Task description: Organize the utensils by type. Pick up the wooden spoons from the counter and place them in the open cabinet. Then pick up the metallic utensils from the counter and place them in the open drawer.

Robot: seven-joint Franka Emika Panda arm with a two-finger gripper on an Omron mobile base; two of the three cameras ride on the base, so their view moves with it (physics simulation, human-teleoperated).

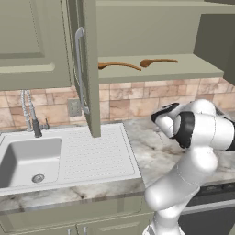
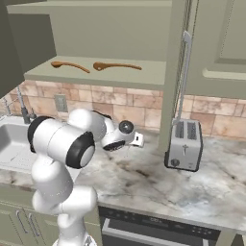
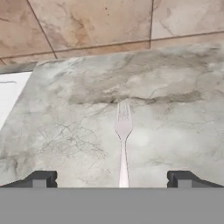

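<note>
No text, label, brand, number or sign can be read anywhere in these pictures. The silver two-slot toaster [image 2: 184, 145] on the grey-beige marbled stone counter [image 2: 202, 182] carries a round knob and small dark marks on its front, but none resolves into letters or figures. The small grey wall outlet plate [image 1: 74, 108] on the tan brick-tile backsplash is blank. The olive-green panelled cabinet door [image 1: 90, 69] with its long silver bar handle bears no marking. The thin silver-grey metal fork [image 3: 123, 140] lying on the stone shows no stamp or engraving that can be made out.
</note>
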